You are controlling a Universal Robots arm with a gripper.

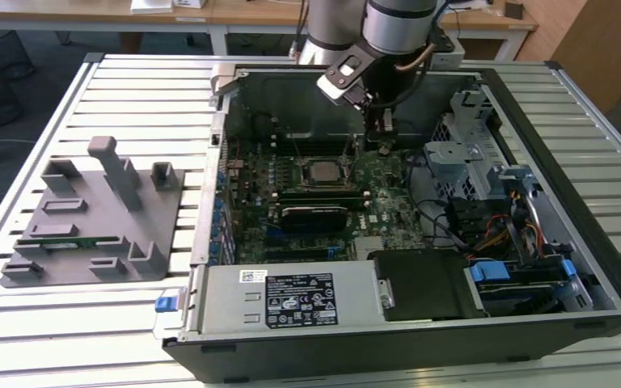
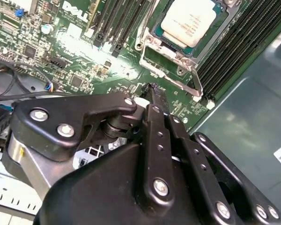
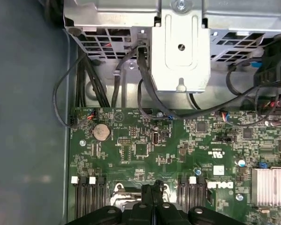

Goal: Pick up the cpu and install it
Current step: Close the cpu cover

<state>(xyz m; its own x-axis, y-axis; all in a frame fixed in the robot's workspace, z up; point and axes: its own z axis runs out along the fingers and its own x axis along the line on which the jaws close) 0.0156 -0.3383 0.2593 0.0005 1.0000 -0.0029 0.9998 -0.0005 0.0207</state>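
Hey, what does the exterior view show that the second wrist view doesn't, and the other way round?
Exterior view extras: the grey fixture on the slatted table, a green memory stick lying in it, and the power supply in the case. Second wrist view extras: the black screwed linkage of the gripper and the white slot clips. Shared: the cpu sitting in its socket, the green motherboard, and the gripper near the socket, not on the cpu.

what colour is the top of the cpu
Dull silver; the cpu shows best in the second wrist view.
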